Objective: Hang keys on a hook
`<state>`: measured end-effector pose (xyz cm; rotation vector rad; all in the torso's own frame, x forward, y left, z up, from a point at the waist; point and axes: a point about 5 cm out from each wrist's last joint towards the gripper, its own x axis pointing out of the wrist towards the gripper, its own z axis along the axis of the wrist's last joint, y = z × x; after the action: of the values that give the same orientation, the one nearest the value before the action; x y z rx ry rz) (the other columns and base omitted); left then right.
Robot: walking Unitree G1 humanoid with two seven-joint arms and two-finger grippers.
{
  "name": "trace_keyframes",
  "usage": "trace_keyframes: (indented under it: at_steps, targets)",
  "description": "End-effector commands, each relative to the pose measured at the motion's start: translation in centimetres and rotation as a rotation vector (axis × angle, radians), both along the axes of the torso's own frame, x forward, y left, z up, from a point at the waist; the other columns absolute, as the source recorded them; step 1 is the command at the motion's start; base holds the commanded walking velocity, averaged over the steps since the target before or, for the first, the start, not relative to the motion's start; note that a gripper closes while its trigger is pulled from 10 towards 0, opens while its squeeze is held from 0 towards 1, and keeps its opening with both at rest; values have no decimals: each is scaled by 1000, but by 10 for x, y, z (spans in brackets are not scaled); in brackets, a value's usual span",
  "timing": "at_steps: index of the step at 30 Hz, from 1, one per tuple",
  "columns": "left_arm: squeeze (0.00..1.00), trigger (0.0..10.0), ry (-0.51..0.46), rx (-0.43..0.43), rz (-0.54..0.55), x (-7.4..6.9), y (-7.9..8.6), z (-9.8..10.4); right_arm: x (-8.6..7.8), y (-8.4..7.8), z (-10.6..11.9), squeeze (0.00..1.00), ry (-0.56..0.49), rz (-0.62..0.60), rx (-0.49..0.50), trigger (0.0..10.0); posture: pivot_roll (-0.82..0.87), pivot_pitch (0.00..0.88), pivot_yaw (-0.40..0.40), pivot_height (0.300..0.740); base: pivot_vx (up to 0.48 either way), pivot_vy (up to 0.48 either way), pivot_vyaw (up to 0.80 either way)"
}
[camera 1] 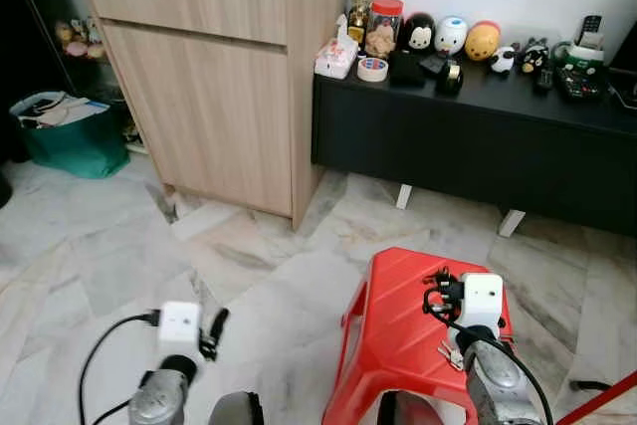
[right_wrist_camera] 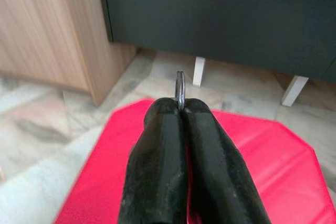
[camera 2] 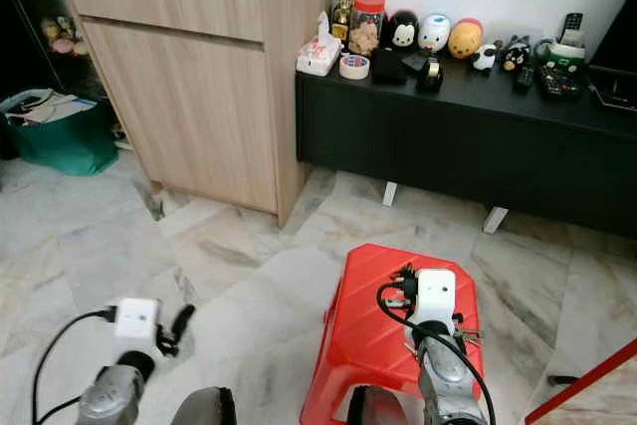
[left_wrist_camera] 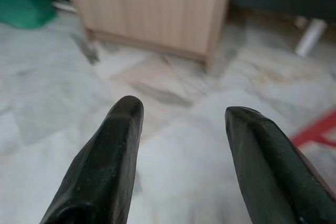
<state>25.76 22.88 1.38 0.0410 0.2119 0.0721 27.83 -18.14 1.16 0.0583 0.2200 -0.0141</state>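
My right gripper (right_wrist_camera: pixel 180 106) is shut on a thin metal key ring (right_wrist_camera: pixel 180 85), which sticks up between the closed fingertips. In the eye views that gripper (camera 1: pixel 441 284) hovers over the top of a red plastic stool (camera 1: pixel 393 316). Small metal pieces that look like keys (camera 1: pixel 451 353) hang beside the right wrist. My left gripper (left_wrist_camera: pixel 181 111) is open with nothing between its fingers. It is held high over the marble floor to the left of the stool, seen as the left gripper (camera 1: pixel 214 327) in the eye view.
A tall light-wood cabinet (camera 1: pixel 219 77) stands ahead on the left. A low black sideboard (camera 1: pixel 478 136) to its right carries toys, a jar and a tape roll. A green bag (camera 1: pixel 65 141) sits far left. A red bar (camera 1: pixel 607 400) crosses the lower right corner.
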Motion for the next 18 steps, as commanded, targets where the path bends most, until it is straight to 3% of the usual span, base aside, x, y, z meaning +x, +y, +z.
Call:
trace_keyframes:
  at_steps: [1,2,3,5,10,13,18]
  targets:
    - [0,10000,24,4,-4,1,0,-3,2,6,1,0,1,-5,57,10000,70,0,-49,609,0,0,0]
    - [0,10000,24,4,-4,1,0,-3,2,6,1,0,1,-5,57,10000,70,0,-49,609,0,0,0]
    - [0,10000,63,29,-5,-2,4,-9,-5,23,-5,0,27,86,83,10000,70,0,-50,609,0,0,0]
    - [0,10000,108,46,14,-9,10,-16,-11,31,-9,0,38,142,69,10000,64,0,-52,609,0,0,0]
    - [0,10000,184,49,55,-23,16,-30,-15,22,-16,0,73,26,126,10000,73,0,-52,609,0,0,0]
    - [0,10000,239,69,55,-33,14,-41,-9,9,-16,0,84,-84,149,10000,72,0,-31,619,0,0,0]
    - [0,10000,289,57,67,-37,13,-48,-2,5,-16,0,124,-116,121,10000,88,0,-29,644,0,0,0]
